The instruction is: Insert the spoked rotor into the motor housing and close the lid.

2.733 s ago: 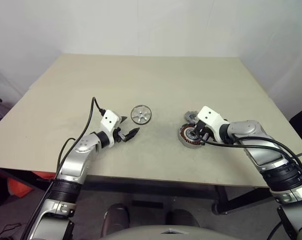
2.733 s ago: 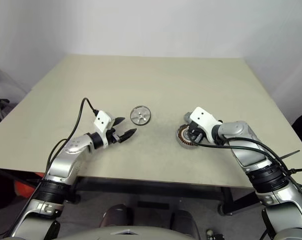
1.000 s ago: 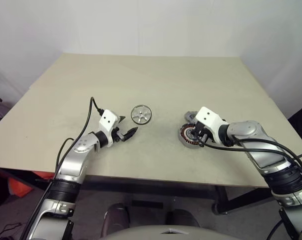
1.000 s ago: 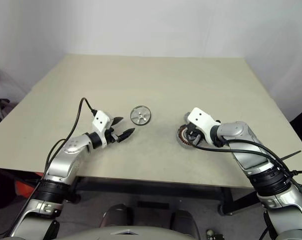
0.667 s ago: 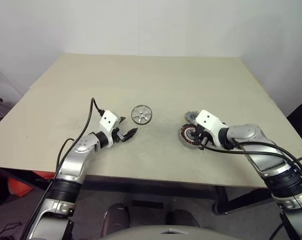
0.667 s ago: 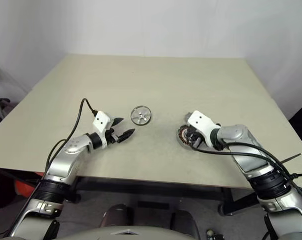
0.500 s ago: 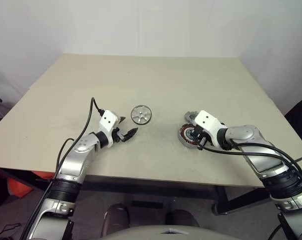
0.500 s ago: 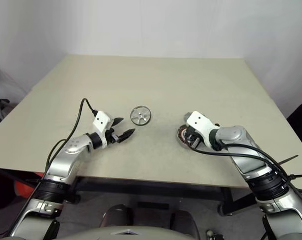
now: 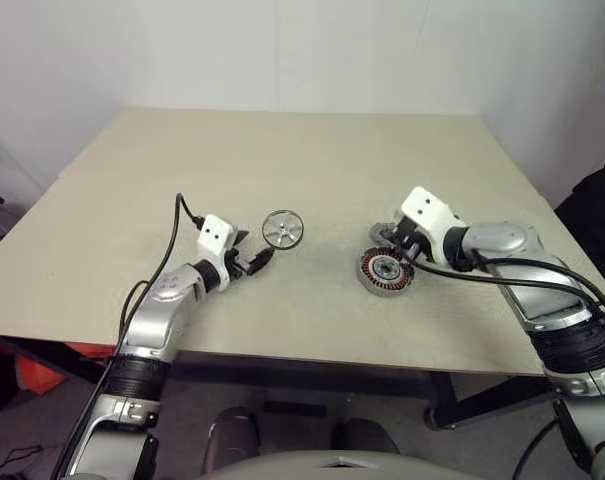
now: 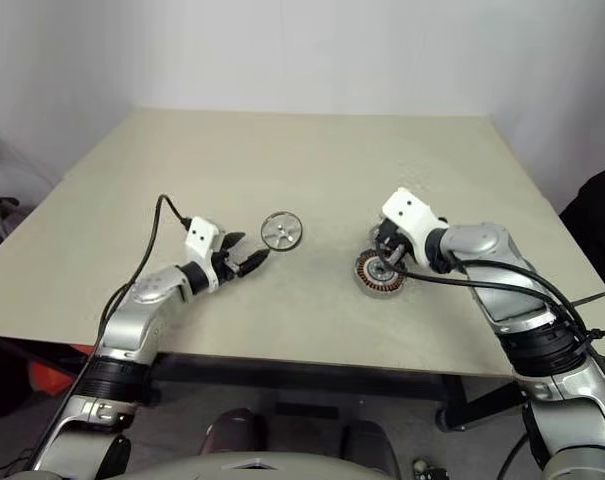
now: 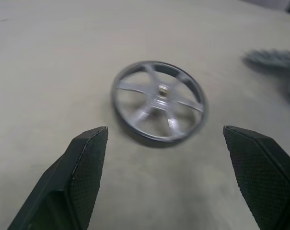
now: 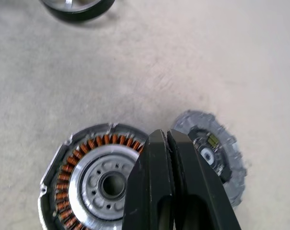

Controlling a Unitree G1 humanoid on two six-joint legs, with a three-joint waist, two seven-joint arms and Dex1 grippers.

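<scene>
The spoked rotor (image 9: 282, 229) lies flat on the table, bright silver with open spokes. My left gripper (image 9: 258, 260) is open just short of it, and in the left wrist view its fingers (image 11: 82, 167) stand wide on either side of the rotor (image 11: 158, 100) without touching it. The motor housing (image 9: 385, 270) sits to the right, its copper windings up around a central hole (image 12: 112, 183). My right gripper (image 12: 163, 136) is shut on nothing and hangs above the housing's far edge. The lid (image 12: 213, 148), dark centre up, lies just behind the housing, partly hidden by the gripper.
The beige table (image 9: 302, 160) stretches bare beyond the parts to a white wall. Its front edge (image 9: 312, 358) runs close below both arms. A black cable (image 9: 178, 235) loops from the left wrist.
My right gripper has lifted up and back off the motor housing, which now shows in full. The left wrist has rolled a little, still open near the rotor.
</scene>
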